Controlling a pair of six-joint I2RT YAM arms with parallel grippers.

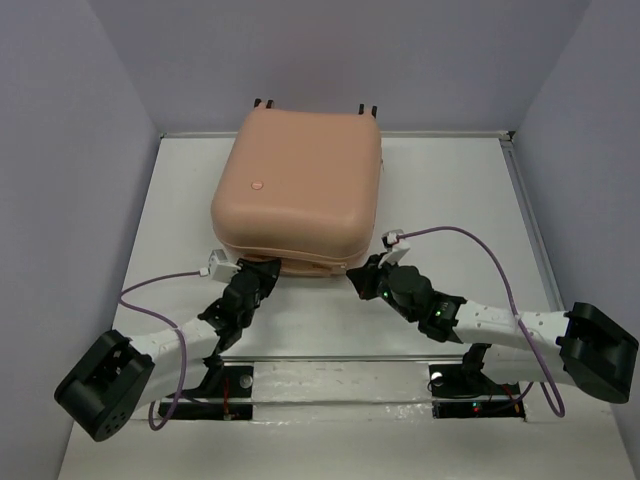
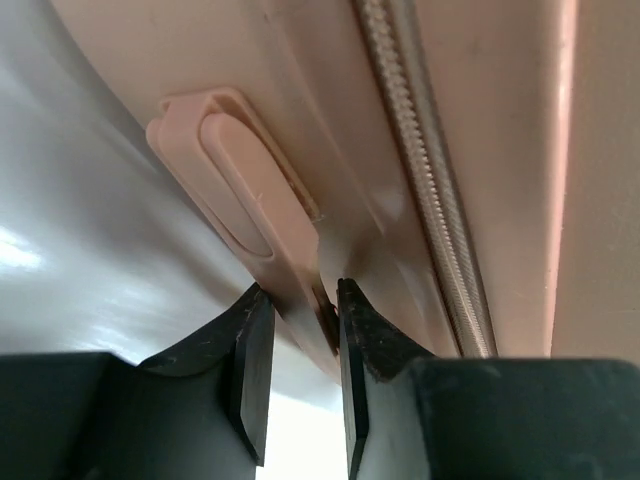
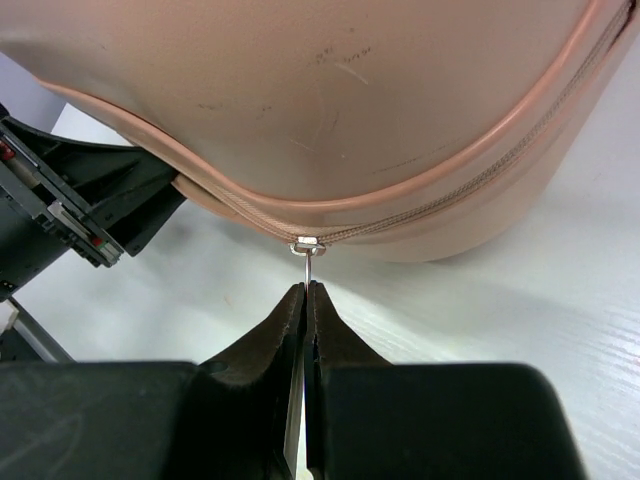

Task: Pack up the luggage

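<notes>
Your right hand (image 3: 304,292) is pinched shut on the zipper pull (image 3: 308,252) at the near edge of the closed suitcase (image 1: 300,180), flat on the surface (image 1: 450,190). The zipper (image 3: 450,203) runs sideways from it, so pull along it. Your left hand (image 2: 300,300) grips a pink tab (image 2: 235,180).

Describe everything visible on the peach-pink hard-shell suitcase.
The peach-pink hard-shell suitcase, smooth and rounded, lies flat on the white table, lid down, black wheels at its far end. A zipper seam rings its side. The left gripper pinches a pink tab on it; the right gripper is shut on the zipper pull.
</notes>
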